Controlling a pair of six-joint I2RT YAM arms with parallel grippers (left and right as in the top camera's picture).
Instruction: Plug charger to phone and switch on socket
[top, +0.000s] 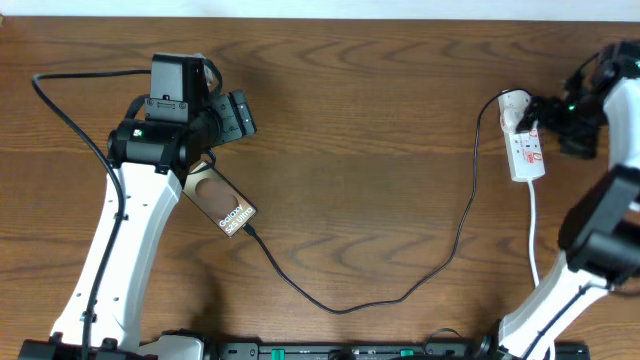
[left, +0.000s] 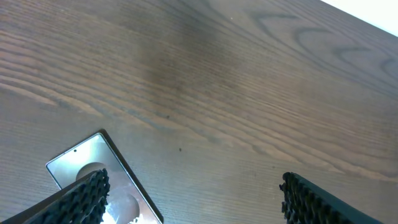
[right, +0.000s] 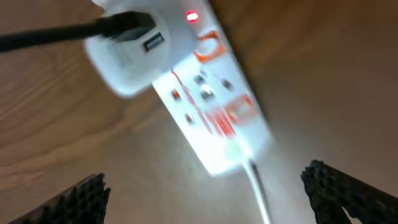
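Overhead, I see the phone (top: 225, 205) lying at left, with the charger (top: 340, 308) running from its lower end across to the socket (top: 524, 148) at far right. Left wrist: the left gripper (left: 196, 208) is spread wide and empty above the phone's corner. Only the right wrist shows the socket's red lamp (right: 191, 17) lit; the right gripper (right: 205, 199) is also wide and empty.

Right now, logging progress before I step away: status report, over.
Left gripper open by flat phone. Right gripper open over white power strip, red light lit. Thin black charger cable reaches phone's end. Nothing blocking.
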